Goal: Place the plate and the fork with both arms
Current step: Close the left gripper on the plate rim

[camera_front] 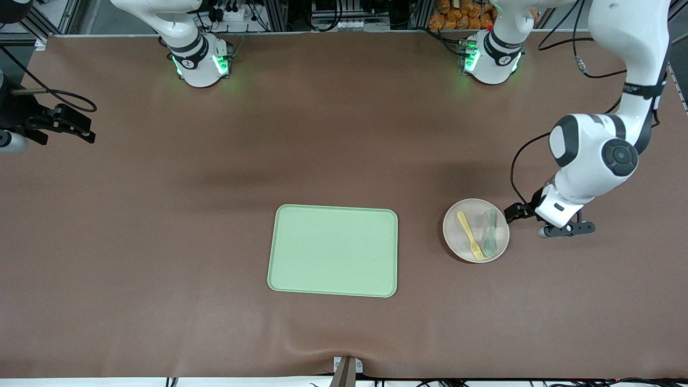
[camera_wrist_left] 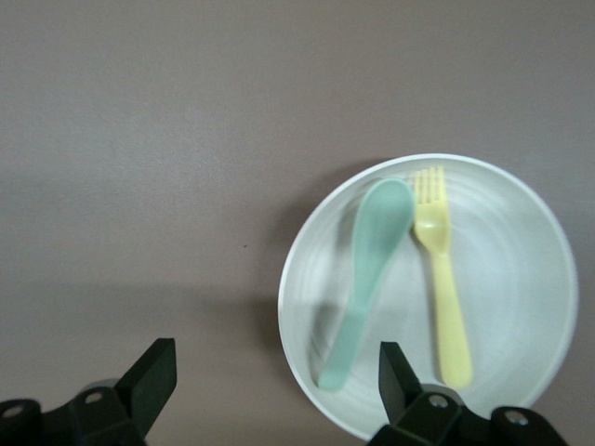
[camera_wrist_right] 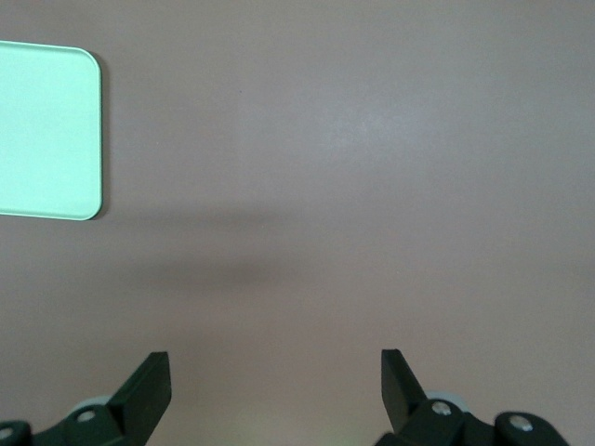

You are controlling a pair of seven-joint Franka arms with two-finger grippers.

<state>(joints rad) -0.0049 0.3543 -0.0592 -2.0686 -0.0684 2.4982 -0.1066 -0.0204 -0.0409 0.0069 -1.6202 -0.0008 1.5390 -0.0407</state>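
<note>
The small pale plate [camera_front: 457, 239] [camera_wrist_left: 521, 279] lies on the brown table beside the tray, toward the left arm's end. On it lie the yellow fork [camera_front: 469, 234] [camera_wrist_left: 444, 297] and a grey-green spoon [camera_front: 490, 232] [camera_wrist_left: 370, 279], side by side. My left gripper [camera_front: 537, 220] [camera_wrist_left: 277, 362] hovers open at the plate's edge. One finger [camera_wrist_left: 395, 372] is over the rim near the spoon's handle, the other over bare table, and it holds nothing. My right gripper [camera_front: 75, 126] [camera_wrist_right: 274, 367] waits open and empty over the table at the right arm's end.
A rectangular light green tray [camera_front: 333, 250] [camera_wrist_right: 46, 130] lies in the middle of the table, nearer the front camera. Both arm bases [camera_front: 201, 62] [camera_front: 492, 59] stand along the table's farthest edge. Brown table surface lies all round the tray and plate.
</note>
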